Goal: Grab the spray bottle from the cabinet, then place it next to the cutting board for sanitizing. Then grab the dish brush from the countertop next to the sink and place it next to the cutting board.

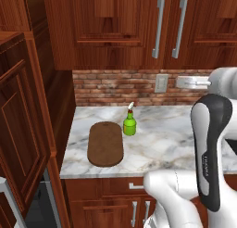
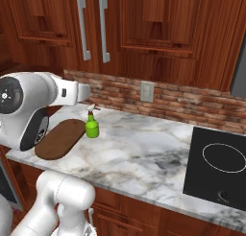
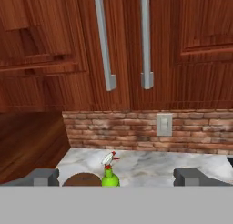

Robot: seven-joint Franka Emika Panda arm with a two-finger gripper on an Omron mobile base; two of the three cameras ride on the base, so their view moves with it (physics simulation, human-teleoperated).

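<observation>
Board (image 1: 105,143) lies ahead and left of your hand, on the countertop (image 1: 171,134) | bottle (image 1: 129,123) stands upright just right of it, below and ahead of your hand: first half looks done | gripper (image 3: 116,178) spread wide, holding nothing | still to do: fetch the brush.

Glossy white rounded arm (image 1: 185,194), dark grey joint covers, grey fingers (image 3: 193,176)

The arm (image 1: 210,148) is raised and folded — gripper (image 3: 116,176) level, fingers spread wide.
</observation>
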